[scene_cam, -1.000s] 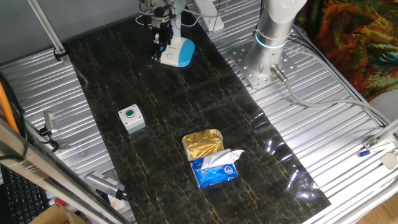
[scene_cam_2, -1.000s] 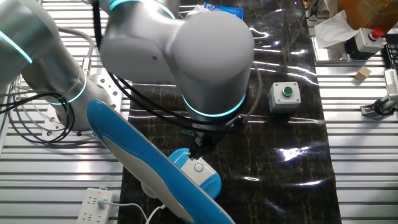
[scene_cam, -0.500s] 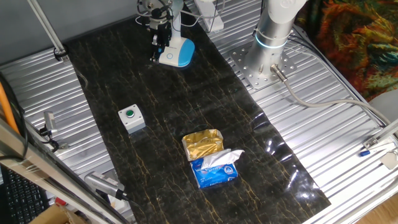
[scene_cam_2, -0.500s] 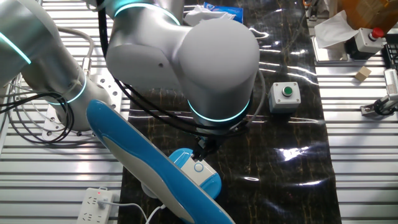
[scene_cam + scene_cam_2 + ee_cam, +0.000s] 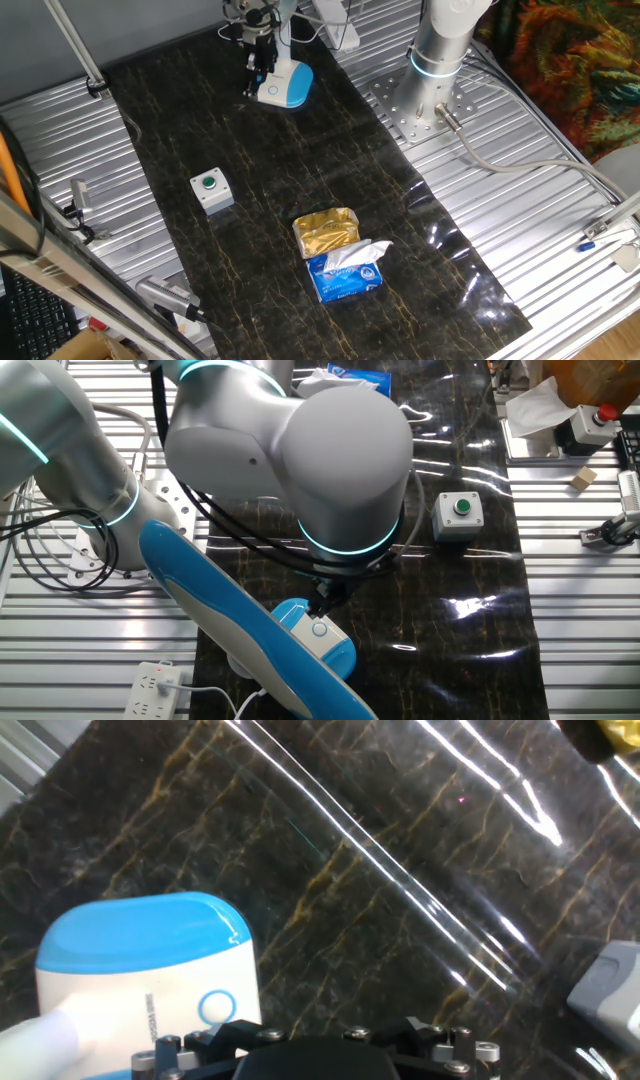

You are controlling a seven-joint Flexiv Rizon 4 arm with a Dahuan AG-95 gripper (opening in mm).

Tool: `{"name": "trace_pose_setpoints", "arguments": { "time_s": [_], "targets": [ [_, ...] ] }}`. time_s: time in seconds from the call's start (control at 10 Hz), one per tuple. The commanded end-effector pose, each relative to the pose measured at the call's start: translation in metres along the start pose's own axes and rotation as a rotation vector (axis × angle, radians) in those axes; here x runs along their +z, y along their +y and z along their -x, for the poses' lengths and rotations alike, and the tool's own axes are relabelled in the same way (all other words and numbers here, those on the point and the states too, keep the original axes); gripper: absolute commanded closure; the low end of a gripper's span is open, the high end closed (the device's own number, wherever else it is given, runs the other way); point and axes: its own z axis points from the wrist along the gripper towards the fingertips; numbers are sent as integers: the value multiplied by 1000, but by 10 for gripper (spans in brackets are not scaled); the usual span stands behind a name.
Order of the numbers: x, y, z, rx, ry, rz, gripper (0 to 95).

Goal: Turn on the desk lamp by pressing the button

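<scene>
The black two-finger pincer [image 5: 259,72] hangs at the far end of the dark marble-patterned desk [image 5: 300,170], right at the edge of the white desk lamp's flat rounded-square base with its light blue rim [image 5: 284,85]. In the other fixed view the pincer [image 5: 324,604] is directly above the small round ring-shaped button [image 5: 319,628] on the white centre of that base [image 5: 318,640], some way up; the tip does not touch the button. The fingers are spread, though no view shows the tips clearly, and the hand view shows only the black mount with its bolts at the bottom edge.

In the hand view the lamp base [image 5: 150,975] lies just ahead and to one side of the pincer, with its ring-shaped button [image 5: 215,1008] near the mount. The lamp's long blue-and-white head [image 5: 225,625] slants across the foreground of the other fixed view.

Well away from the pincer, down the desk, sit a small grey box with a green push button [image 5: 211,189], a crumpled gold foil packet [image 5: 325,233] and, touching it, a blue tissue pack with white tissue sticking out [image 5: 347,270].
</scene>
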Motion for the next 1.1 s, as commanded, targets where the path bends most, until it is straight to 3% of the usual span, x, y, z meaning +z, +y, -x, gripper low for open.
{"name": "trace_pose_setpoints", "arguments": {
  "time_s": [0.1,0.2,0.4,0.5,0.7,1.0,1.1],
  "targets": [
    [-2,0,1,-6,-9,4,0],
    [-2,0,1,-4,-9,14,190],
    [-2,0,1,29,-36,34,190],
    [-2,0,1,26,-30,42,380],
    [-2,0,1,20,-20,52,380],
    [-2,0,1,-22,31,102,380],
    [-2,0,1,-10,34,104,380]
  ]
}}
